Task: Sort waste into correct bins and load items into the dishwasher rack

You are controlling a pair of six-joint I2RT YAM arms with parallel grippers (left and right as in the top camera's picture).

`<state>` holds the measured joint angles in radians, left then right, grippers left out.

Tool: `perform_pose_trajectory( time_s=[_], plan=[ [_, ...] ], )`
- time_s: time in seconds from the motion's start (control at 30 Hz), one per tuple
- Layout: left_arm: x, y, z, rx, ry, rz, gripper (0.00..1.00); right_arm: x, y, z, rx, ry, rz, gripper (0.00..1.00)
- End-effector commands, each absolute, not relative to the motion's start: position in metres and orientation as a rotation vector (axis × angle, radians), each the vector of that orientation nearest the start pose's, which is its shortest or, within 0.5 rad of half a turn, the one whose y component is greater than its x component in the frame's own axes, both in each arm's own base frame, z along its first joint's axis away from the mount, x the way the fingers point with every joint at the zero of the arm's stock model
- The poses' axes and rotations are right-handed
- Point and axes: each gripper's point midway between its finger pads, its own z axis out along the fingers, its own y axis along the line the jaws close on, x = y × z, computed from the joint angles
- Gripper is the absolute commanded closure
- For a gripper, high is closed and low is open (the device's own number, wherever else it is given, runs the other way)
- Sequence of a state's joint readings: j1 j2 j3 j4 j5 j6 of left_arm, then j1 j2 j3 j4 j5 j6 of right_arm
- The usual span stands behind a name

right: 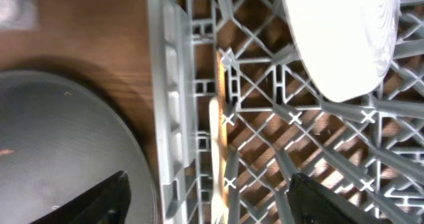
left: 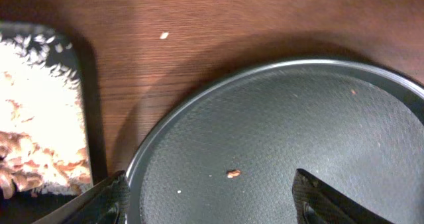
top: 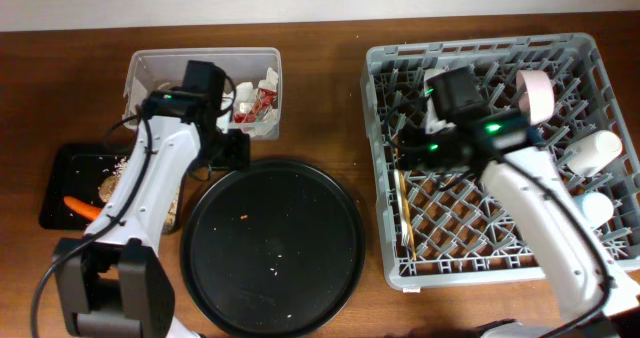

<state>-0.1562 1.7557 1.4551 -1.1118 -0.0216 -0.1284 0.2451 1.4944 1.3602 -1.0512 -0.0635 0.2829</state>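
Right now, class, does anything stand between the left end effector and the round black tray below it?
Nothing visible does. The left end effector hangs open right above the round black tray; only crumbs lie on it.

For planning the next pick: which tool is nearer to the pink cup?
Right. The right tool is over the rack, left of the pink cup; the left tool is over the black tray.
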Motion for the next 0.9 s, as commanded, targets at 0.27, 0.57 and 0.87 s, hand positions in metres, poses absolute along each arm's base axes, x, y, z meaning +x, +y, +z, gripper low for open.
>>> perform_pose_trajectory(
  time_s=[0.27, 0.57, 0.87],
  plan=[
    [0.262, -0.057, 0.117, 0.164, 3.001, -0.097, 0.01, 0.259, 0.034, 0.204, 0.044, 2.632, 0.232, 0.02],
    [0.197, -0.024, 0.252, -0.026, 2.055, -0.143, 0.01, 0.204, 0.011, 0.226, 0.068, 2.231, 0.1, 0.02],
    [0.192, -0.023, 0.259, -0.028, 2.018, -0.149, 0.01, 0.204, 0.011, 0.225, 0.069, 2.234, 0.1, 0.02]
  ],
)
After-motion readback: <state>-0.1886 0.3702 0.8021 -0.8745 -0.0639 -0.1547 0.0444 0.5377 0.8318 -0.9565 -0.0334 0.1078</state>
